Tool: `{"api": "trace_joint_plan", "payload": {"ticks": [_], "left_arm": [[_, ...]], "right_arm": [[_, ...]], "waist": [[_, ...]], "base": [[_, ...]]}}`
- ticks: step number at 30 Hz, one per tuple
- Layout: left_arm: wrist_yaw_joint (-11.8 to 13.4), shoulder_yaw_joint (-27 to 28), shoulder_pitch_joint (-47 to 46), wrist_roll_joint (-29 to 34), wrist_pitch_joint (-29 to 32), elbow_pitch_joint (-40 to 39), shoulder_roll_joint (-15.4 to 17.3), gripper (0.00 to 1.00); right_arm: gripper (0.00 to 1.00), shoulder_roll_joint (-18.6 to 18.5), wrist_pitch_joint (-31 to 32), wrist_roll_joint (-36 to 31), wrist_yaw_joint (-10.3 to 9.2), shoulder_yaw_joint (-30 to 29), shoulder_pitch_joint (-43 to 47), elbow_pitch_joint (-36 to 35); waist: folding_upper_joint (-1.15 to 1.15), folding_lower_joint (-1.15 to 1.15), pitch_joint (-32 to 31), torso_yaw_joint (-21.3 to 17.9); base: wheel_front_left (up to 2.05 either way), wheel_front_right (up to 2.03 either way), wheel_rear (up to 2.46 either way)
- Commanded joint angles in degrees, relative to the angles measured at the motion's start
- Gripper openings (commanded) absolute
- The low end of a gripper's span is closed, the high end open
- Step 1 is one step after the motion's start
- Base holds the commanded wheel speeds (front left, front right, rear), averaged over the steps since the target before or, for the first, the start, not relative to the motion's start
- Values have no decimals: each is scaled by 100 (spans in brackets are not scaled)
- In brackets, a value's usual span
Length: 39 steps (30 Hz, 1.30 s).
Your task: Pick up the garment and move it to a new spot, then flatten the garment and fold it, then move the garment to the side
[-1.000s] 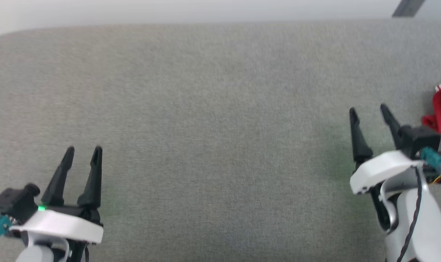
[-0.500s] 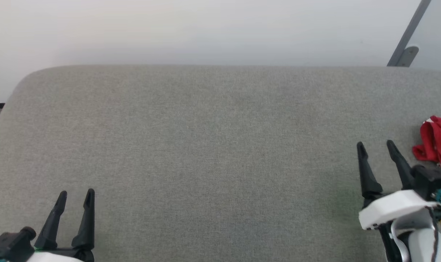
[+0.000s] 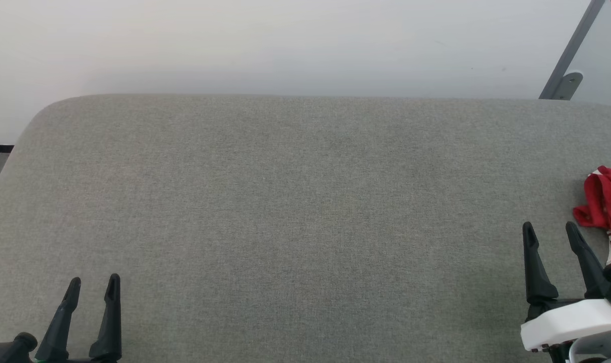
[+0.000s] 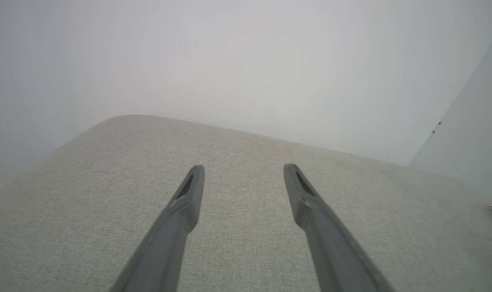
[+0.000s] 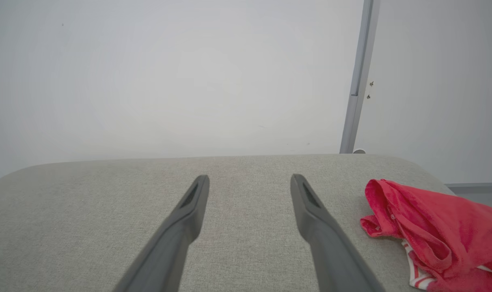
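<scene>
Down at lower left, left claw [image 3: 95, 280] released, empty. At lower right, right claw [image 3: 549, 225] released too, empty. Crumpled red shirt [image 3: 605, 201] at right edge on grey bench [image 3: 285, 201], just beside right claw, untouched.

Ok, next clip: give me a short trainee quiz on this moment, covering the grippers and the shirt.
1. Fill the gap: the left gripper and the right gripper both have their jaws ____ and hold nothing.
2. In the head view, where on the grey surface does the garment lie?
A) at the right edge, beside the right gripper
B) in the middle
C) at the left edge
3. True or false: the garment is spread flat.

Key: 1 open. 2 A. 3 false, it lies crumpled in a heap.
</scene>
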Motion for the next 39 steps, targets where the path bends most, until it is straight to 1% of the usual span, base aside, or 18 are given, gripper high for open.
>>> {"api": "trace_joint_plan", "payload": {"ticks": [1,10,19,20,26,39], "left_arm": [[15,21,45,40,-26,-28,-13,100],[15,7,38,52,-26,-53,-13,100],[15,23,24,53,-26,-4,-8,100],[0,7,0,24,1,-8,-16,0],[-1,-83,0,13,15,234,-212,0],[4,-21,-295,-1069,335,443,-406,0]], "right_arm": [[100,27,29,26,-11,-15,47,-57],[100,101,87,51,-11,28,76,-178],[100,140,65,99,-11,42,15,-119],[0,120,89,57,0,45,25,-111],[0,147,101,66,0,62,104,160],[0,156,260,1415,-1,71,-70,424]], "waist": [[0,0,2,-6],[0,0,24,-46],[0,0,72,-58],[0,0,75,-59],[0,0,77,-62],[0,0,50,-111]], "base": [[0,0,0],[0,0,0],[0,0,0],[0,0,0],[0,0,0],[0,0,0]]}}
